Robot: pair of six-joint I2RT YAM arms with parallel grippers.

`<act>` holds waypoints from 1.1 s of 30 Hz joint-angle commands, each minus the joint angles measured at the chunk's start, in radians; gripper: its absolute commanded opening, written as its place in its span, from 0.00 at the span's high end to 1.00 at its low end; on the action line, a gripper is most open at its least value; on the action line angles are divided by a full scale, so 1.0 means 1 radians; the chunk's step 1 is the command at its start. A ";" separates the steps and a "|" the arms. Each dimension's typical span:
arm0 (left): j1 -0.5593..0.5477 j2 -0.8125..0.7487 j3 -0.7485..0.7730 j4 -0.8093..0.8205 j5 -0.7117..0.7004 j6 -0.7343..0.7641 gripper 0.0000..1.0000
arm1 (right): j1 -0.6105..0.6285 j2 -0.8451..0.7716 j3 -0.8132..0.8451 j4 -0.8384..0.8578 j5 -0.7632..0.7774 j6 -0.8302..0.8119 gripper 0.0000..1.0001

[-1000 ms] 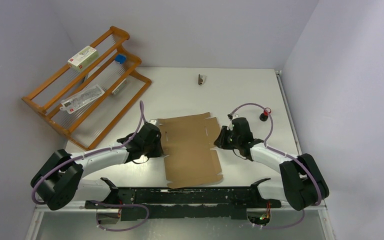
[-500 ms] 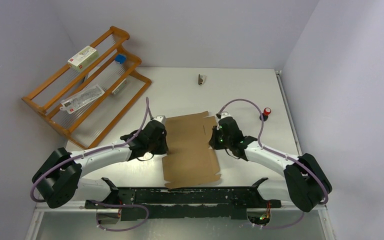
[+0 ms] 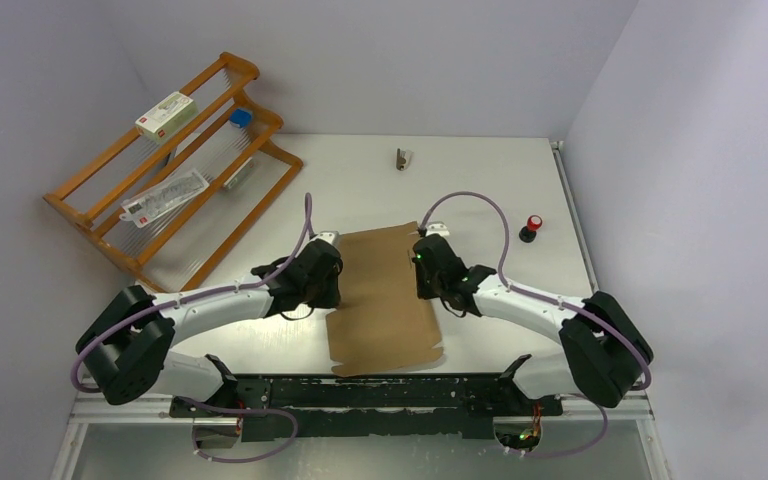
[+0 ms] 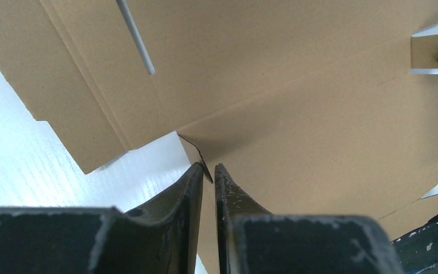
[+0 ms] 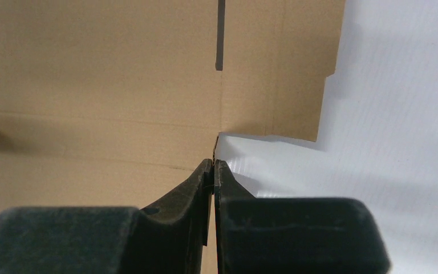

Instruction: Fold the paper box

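Top external view: the paper box (image 3: 385, 300) lies on the table (image 3: 480, 190) between both arms; left gripper (image 4: 207, 171) is slightly open around one side edge and right gripper (image 5: 213, 166) pinches narrowly on the other

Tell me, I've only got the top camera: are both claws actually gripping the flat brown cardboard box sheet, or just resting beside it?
Observer: Left wrist view shows the left claw slightly open around a thin corner of the flat brown cardboard box sheet, at a notch between flaps.
Operator: And the right?
Observer: Right wrist view shows the right claw shut on the sheet's edge, at the inner corner where a flap ends.
Operator: Anything ahead of it?
Observer: A narrow slit in the sheet, straight ahead and in line with the claw.
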 commanded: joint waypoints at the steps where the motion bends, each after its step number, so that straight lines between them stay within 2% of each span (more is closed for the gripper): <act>1: -0.010 -0.005 0.033 -0.004 -0.010 0.007 0.78 | 0.028 0.028 0.055 -0.050 0.088 0.000 0.89; 4: -0.009 -0.016 0.064 -0.066 -0.037 0.014 0.70 | 0.029 0.034 0.069 -0.058 0.074 -0.003 0.86; 7: 0.001 -0.074 0.091 -0.126 -0.102 0.038 0.52 | 0.025 0.001 0.073 -0.062 0.065 -0.024 0.80; 9: 0.034 -0.124 0.097 -0.141 -0.101 0.057 0.44 | 0.015 -0.032 0.078 -0.062 0.045 -0.042 0.75; 12: 0.128 -0.180 0.092 -0.149 -0.074 0.085 0.38 | -0.029 -0.061 0.090 -0.061 -0.007 -0.069 0.68; 17: 0.307 -0.189 0.076 -0.121 0.067 0.138 0.33 | -0.174 -0.082 0.099 -0.024 -0.181 -0.115 0.60; 22: 0.422 -0.113 0.083 -0.076 0.193 0.157 0.31 | -0.338 -0.051 0.097 0.038 -0.363 -0.121 0.54; 27: 0.493 0.001 0.126 -0.051 0.278 0.176 0.31 | -0.436 0.024 0.091 0.113 -0.452 -0.095 0.49; 33: 0.513 0.115 0.184 -0.048 0.337 0.194 0.34 | -0.471 0.135 0.093 0.165 -0.487 -0.085 0.48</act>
